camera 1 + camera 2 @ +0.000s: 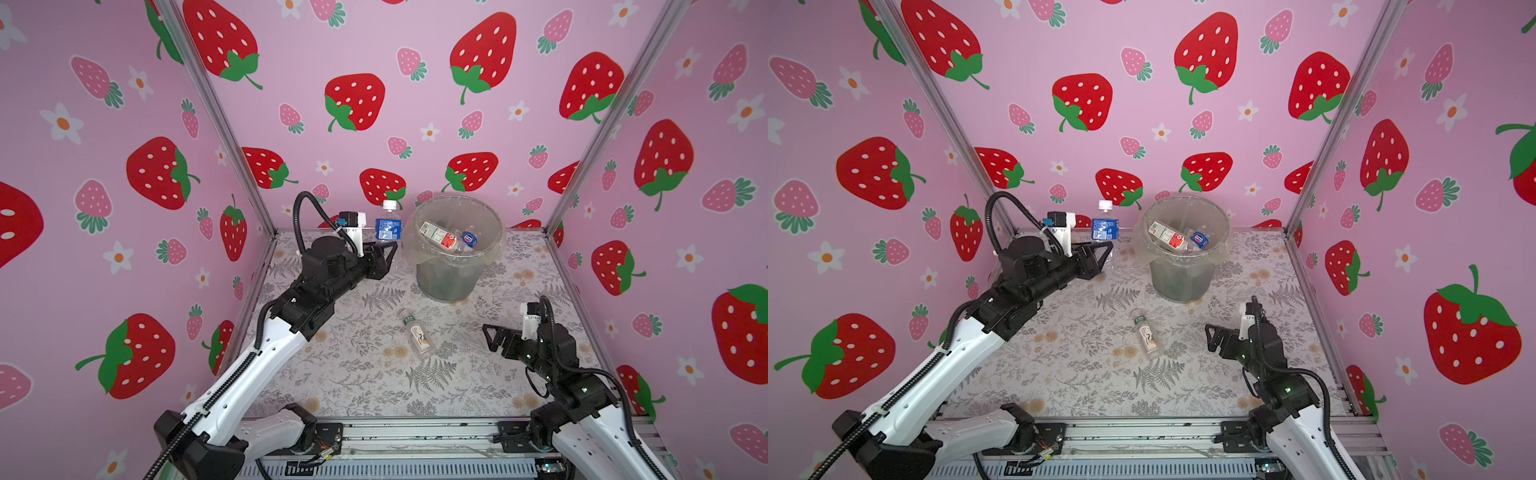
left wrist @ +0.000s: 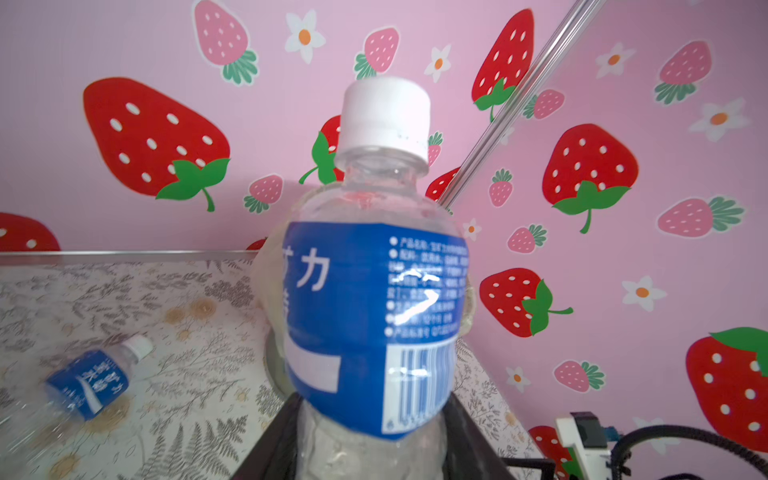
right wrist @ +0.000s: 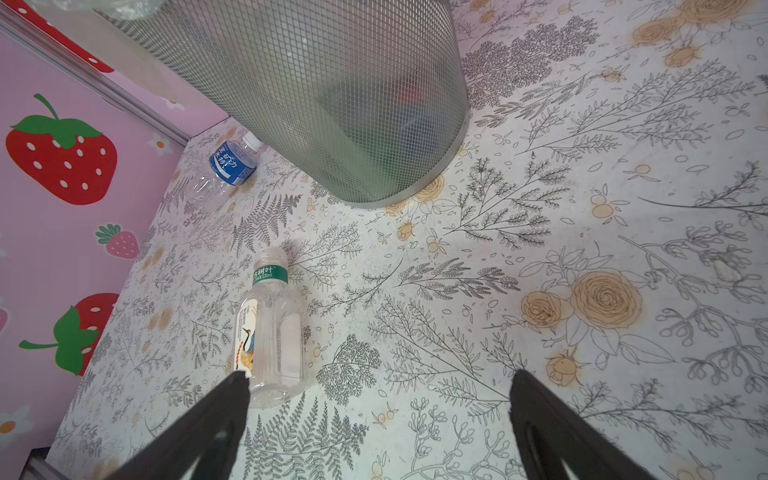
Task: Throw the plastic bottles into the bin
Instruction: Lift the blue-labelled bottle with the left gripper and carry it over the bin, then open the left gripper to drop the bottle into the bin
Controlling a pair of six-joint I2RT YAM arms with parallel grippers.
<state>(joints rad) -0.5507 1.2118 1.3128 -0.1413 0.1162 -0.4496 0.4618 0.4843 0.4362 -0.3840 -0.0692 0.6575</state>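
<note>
Found the left claw (image 1: 387,251) pinching the lower body of a blue-labelled bottle (image 1: 388,226), a little above centre in both top views. Saw that bottle held upright, white cap up, just left of the bin (image 1: 451,276) and not over its mouth. Checked the grip from the left wrist view: black fingers (image 2: 266,453) pressed against both sides of the clear base, below the label.

Found the right claw (image 1: 490,334) spread wide at lower right of both top views, above the desk (image 1: 353,374), gripping nothing.

Placed the bin right of centre, upright on the desk, with a clear bag folded over its rim. Made out two bottles inside: a red-and-white-labelled one (image 1: 438,236) and a blue-marked one (image 1: 468,239).

Located a clear bottle (image 1: 417,334) with a green neck band lying on its side below the bin near centre frame, cap toward the bin, left of the right claw and apart from it. Spotted a second blue-labelled bottle (image 3: 230,164) only from the wrist views, lying on the desk near the bin's foot and the wall.
</note>
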